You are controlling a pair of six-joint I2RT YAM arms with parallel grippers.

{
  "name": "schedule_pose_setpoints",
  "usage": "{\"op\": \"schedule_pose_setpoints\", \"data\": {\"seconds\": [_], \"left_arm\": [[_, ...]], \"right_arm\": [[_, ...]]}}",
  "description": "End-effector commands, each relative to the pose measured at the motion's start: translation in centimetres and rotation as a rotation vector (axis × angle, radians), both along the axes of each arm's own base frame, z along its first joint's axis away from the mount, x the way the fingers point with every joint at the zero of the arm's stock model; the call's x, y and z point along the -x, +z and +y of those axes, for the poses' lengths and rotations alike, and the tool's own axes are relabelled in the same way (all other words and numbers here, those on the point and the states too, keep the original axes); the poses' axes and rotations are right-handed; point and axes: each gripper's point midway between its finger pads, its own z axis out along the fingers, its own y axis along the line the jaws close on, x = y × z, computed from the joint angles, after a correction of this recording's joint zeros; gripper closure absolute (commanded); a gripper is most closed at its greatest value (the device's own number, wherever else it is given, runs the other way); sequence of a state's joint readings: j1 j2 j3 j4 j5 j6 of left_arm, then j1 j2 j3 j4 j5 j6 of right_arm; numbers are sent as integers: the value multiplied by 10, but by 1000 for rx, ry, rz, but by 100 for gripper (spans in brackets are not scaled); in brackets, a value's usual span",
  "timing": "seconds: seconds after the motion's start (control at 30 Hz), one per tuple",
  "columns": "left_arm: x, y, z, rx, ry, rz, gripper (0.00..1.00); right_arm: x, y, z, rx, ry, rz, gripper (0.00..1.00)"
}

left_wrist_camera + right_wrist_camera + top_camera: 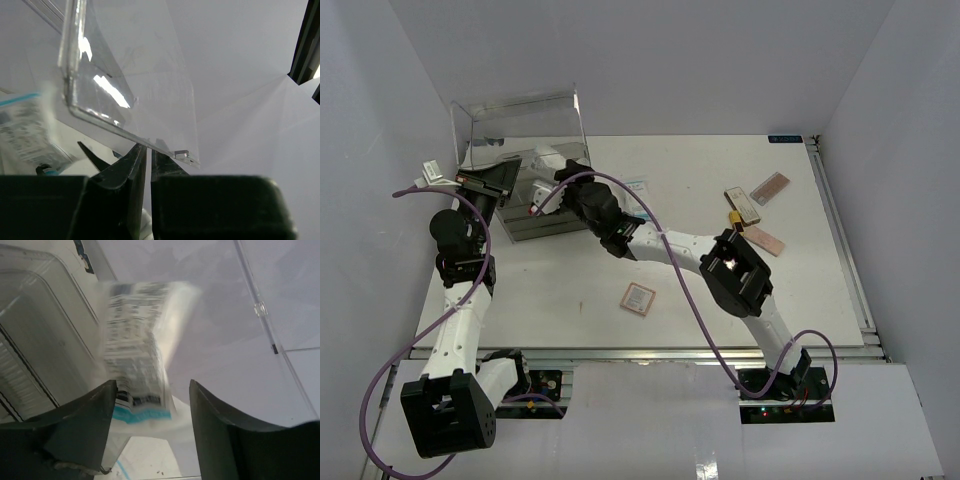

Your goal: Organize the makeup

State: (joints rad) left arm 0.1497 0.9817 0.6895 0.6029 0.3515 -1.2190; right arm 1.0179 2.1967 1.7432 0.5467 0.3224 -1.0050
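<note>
Right gripper (152,385) had its jaws parted, clenching nothing, with a blurred packet (135,340) bearing a white-and-blue label between the fingers, close against the left one and clear of the other, over the open clear box (535,228). At the box's left side, the left gripper (148,152) was clamped on the edge of the raised clear lid (150,75). On the worktop (570,280), a second packet (636,186) lay just right of the box, partly behind the right arm. A square palette (637,298) sat nearer the arm bases, right of the box. Well to the right of the box lay two pink rectangular palettes (770,187), a tan palette (743,203) and a gold tube (733,218).
</note>
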Motion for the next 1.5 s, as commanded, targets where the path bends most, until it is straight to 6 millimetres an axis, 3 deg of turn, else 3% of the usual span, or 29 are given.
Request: {"op": "schedule_pose_setpoints", "data": {"seconds": [0.0, 0.1, 0.2, 0.27, 0.37, 0.43, 0.5, 0.53, 0.6, 0.7, 0.77, 0.8, 0.9, 1.0, 1.13, 1.2, 1.23, 1.3, 1.47], "left_arm": [[10, 27, 1, -22, 11, -73, 78], [10, 26, 1, -22, 12, -72, 78], [10, 25, 1, -20, 12, -68, 78], [10, 24, 1, -19, 12, -67, 78], [10, 24, 1, -17, 11, -68, 78], [10, 24, 1, -14, 10, -67, 78], [11, 24, 1, -14, 10, -67, 78], [11, 25, 1, -14, 11, -67, 78], [11, 26, 1, -16, 12, -67, 78], [12, 27, 0, -15, 6, -68, 78], [12, 27, 0, -13, 3, -67, 78], [13, 26, 0, -11, 2, -68, 78], [12, 25, 0, -11, 3, -67, 78], [11, 23, 1, -11, 3, -65, 78], [11, 20, 0, -5, -1, -62, 78], [11, 20, 0, -5, 0, -62, 78], [11, 19, 0, -6, 2, -61, 78], [12, 19, 1, -10, 4, -61, 78], [12, 21, 0, -25, 3, -65, 78]], "right_arm": [[5, 38, -6, -106, 21, -51, 25], [16, 45, -5, -103, 72, -23, 14], [35, 50, -6, -98, 138, 13, 12], [50, 41, -7, -47, 182, 78, 11], [82, 39, -6, 47, 307, 169, 9], [119, 26, -5, 142, 482, 249, 8], [146, 8, -20, 262, 570, 330, 6], [166, 0, -23, 300, 673, 364, 6], [214, -18, -50, 416, 867, 452, 6], [246, -54, -88, 488, 938, 542, 5], [253, -82, -116, 497, 920, 630, 6], [250, -91, -128, 477, 903, 687, 6], [209, -93, -162, 305, 832, 862, 8], [148, -93, -186, 118, 634, 1023, 11], [65, -98, -198, -75, 300, 1082, 12], [28, -117, -198, -159, 119, 1129, 11], [10, -110, -197, -231, 36, 1145, 9], [-14, -130, -194, -347, -105, 1242, 7], [-59, -144, -186, -608, -297, 1338, 3]]}}
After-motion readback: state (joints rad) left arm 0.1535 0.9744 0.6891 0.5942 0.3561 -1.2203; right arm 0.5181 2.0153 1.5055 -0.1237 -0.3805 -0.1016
